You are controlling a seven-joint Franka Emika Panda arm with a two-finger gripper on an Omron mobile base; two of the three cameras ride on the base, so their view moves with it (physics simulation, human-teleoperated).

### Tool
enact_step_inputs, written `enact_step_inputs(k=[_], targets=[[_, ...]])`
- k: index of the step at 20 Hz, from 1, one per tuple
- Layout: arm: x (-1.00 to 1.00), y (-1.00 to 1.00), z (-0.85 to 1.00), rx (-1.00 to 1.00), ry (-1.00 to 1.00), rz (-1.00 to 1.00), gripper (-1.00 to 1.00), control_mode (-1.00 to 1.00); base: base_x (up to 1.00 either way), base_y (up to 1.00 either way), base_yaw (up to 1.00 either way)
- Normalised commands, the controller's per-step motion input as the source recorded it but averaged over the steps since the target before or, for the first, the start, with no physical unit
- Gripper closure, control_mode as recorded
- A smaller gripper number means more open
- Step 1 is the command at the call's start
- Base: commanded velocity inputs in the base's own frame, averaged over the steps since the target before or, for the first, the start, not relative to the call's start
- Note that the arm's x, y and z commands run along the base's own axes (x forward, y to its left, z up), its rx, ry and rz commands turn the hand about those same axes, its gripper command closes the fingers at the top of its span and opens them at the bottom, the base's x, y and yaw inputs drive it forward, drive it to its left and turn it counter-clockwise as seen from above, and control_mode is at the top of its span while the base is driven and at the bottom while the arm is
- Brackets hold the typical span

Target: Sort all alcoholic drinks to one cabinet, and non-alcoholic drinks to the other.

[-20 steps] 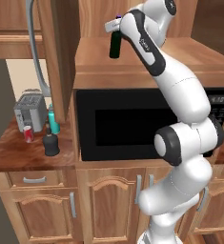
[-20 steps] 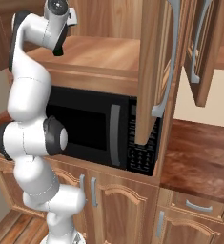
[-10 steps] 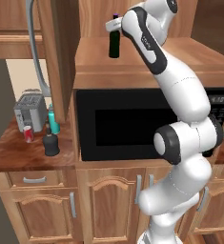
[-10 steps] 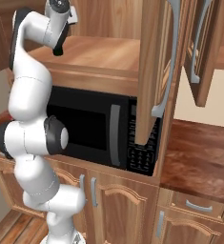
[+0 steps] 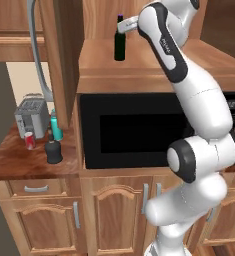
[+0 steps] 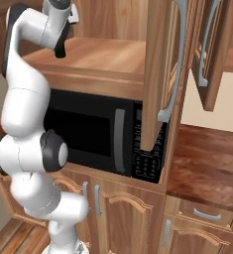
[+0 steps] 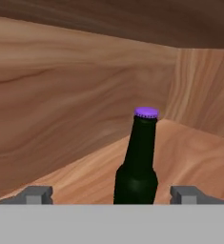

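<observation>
Hand view: dark-green bottle [image 7: 136,162] upright between wide-open jaws, untouched.

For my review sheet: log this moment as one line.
gripper: open, fingers either side of green bottle | green bottle: upright on cabinet shelf | counter: black bottle, teal bottle, red can

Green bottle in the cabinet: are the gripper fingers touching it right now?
Apart. In the hand view, both fingertips stand wide of the green bottle, gaps on either side.
</observation>
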Motion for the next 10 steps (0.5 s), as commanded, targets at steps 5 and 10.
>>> enact_step_inputs(k=[5,10], targets=[[-0.87,-0.24,0.0,0.0,0.01,0.0,-1.0,-1.0,0.0,0.0,0.0],[-0.92,-0.03,-0.17,0.0,0.04,0.0,-1.0,-1.0,0.0,0.0,0.0]])
